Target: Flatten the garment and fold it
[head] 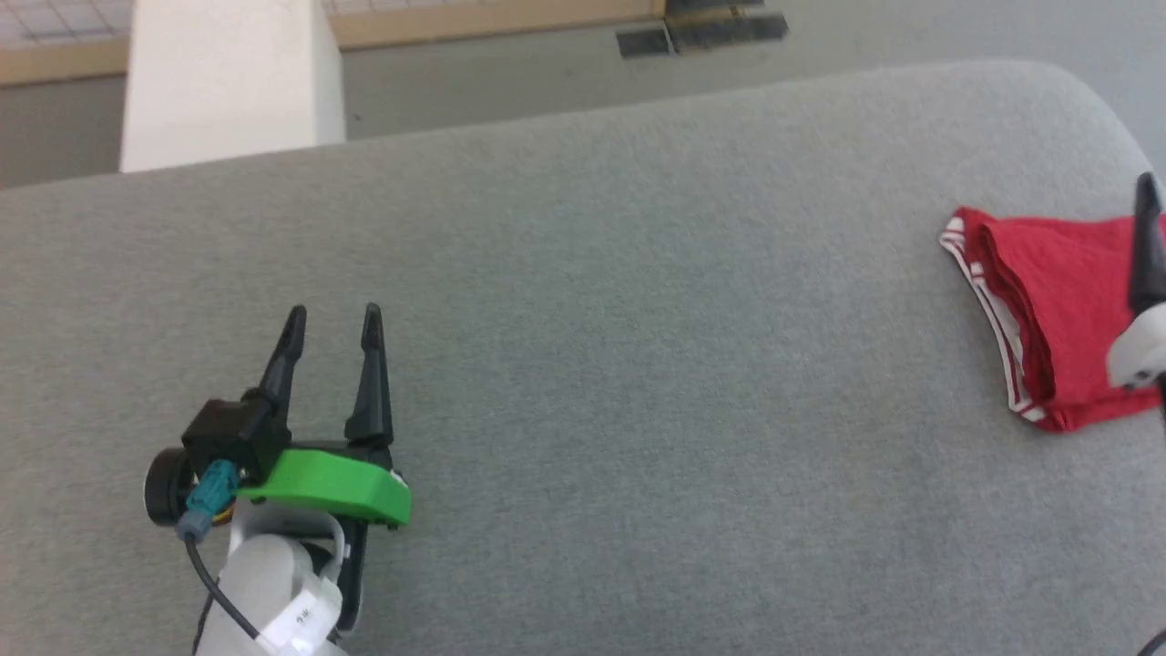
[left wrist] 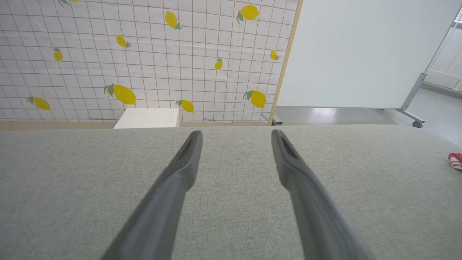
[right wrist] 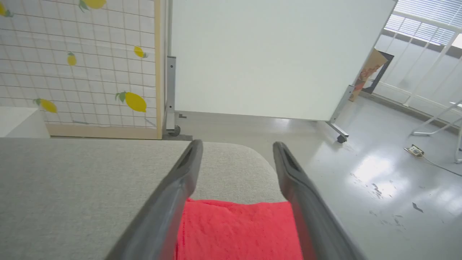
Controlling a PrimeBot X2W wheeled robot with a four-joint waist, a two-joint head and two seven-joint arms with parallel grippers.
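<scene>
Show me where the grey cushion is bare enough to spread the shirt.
Free: the wide stretch of cushion between the left hand and the shirt, out to the far edge. Crowded: the right end, where the shirt lies with the right hand over it.

On my remote rig, the left gripper shows 2 long, tapering black plastic fingers, a curved bright-green plastic bracket, a teal round connector with thin black cable, and a pale white, labelled forearm.
</scene>
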